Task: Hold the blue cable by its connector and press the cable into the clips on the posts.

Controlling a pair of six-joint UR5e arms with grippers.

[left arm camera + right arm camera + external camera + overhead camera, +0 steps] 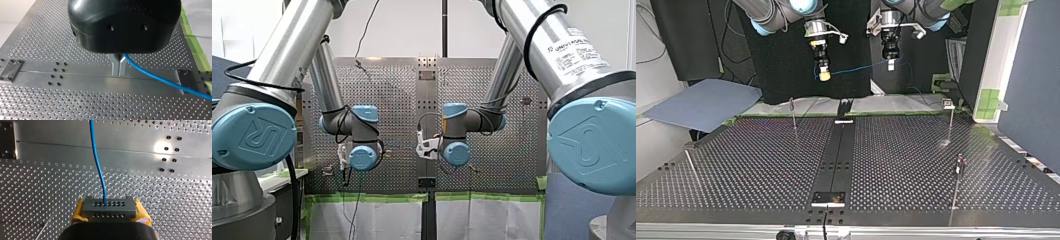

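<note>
In the right wrist view my right gripper [109,213] is shut on a grey connector [109,206], which sits between its yellow pads [78,213]. The blue cable [96,157] runs straight out of the connector, ahead of the gripper. In the left wrist view my left gripper [119,71] has its metal fingers shut on the blue cable [160,78], which trails off to one side. In the top view both grippers hang high over the table's far edge, my right gripper [824,76] at the left and my left gripper [891,65] at the right. The cable [856,69] spans between them.
Thin posts stand on the perforated table [761,165]: one [794,114] at the top view's far left, one [950,120] at the far right, one [957,180] nearer at the right. A dark strip [836,160] runs down the middle. A blue sheet [701,102] lies off the table.
</note>
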